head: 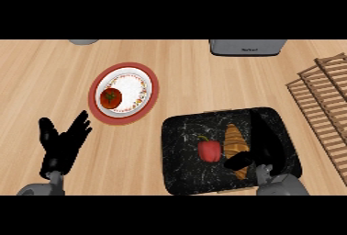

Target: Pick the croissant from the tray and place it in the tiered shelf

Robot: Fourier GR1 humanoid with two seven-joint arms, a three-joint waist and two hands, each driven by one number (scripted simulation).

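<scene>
Right hand (pixel 265 146) seemingly touching croissant (pixel 234 141)

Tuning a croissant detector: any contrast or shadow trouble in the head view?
Head view: even light, no glare. The black right hand blends into the dark marbled tray, covering the croissant at its near end; red pepper stands out; left hand contrasts clearly against the pale counter.

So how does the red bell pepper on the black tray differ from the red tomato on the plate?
The red bell pepper lies on the black marbled tray beside the golden croissant; the red tomato sits alone on the patterned white, red-rimmed plate. The pepper looks blocky, the tomato round with a dark stem. Both are red.
</scene>
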